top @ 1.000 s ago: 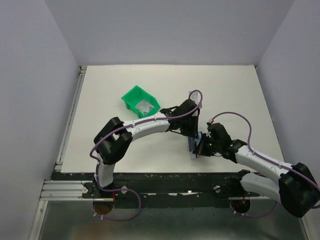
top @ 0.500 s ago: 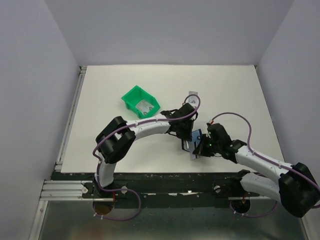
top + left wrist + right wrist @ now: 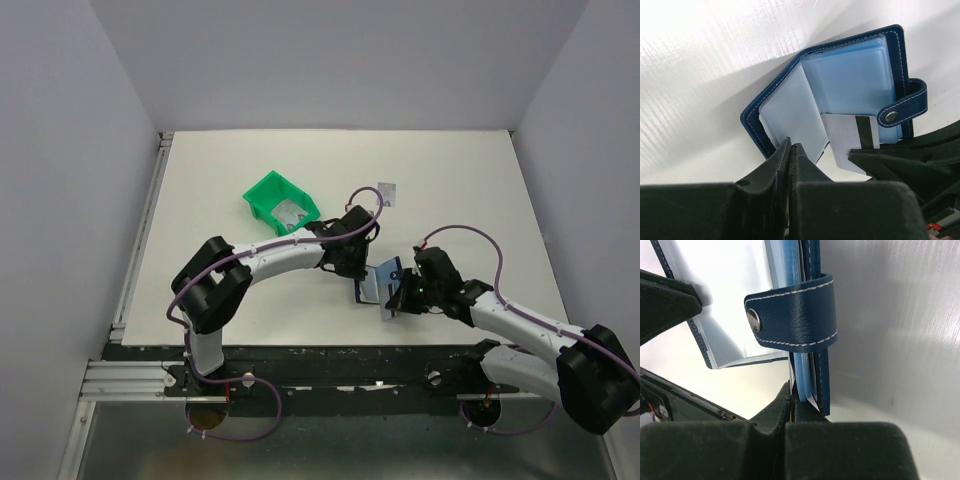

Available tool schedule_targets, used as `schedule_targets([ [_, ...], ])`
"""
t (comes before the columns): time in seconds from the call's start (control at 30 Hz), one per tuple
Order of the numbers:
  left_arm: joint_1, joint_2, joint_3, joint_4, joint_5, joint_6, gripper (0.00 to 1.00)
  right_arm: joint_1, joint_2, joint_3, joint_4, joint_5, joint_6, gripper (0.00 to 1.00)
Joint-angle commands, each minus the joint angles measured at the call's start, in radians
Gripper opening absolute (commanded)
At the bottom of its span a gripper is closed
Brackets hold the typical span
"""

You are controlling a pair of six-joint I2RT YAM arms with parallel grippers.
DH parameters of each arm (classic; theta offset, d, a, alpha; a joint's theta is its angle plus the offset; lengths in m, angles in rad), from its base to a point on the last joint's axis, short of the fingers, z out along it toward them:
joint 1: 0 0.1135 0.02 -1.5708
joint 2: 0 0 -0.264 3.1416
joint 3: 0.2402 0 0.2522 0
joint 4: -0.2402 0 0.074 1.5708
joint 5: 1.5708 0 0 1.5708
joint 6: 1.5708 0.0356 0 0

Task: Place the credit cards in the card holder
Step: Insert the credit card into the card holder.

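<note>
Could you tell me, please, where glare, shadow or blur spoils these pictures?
Left wrist: the table is blown out to white at upper left, the card holder casts a soft shadow, the left gripper is a dark blur. Right wrist: the snap tab is sharp, the right gripper is dark and out of focus. Top external: even light, no glare.

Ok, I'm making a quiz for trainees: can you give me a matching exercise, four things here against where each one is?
1 card holder
2 black-striped card
3 green bin
4 loose card

A alone on the table, far side
B pinched by left pincer
C poking out of the holder
D on the table, left of the holder

Pairs: 1-B, 2-C, 3-D, 4-A
</note>
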Motion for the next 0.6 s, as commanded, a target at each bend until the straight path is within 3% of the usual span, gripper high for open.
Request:
schedule_targets([
  [0.0,0.000,-0.010,-0.021,-0.012,-0.021,0.002,0.11,-0.003,0.007,-0.007,-0.010,0.018,-0.008,0.00],
  [0.57,-0.003,0.030,-0.015,0.014,0.014,0.014,0.11,-0.005,0.064,0.150,-0.054,-0.025,-0.091,0.00],
])
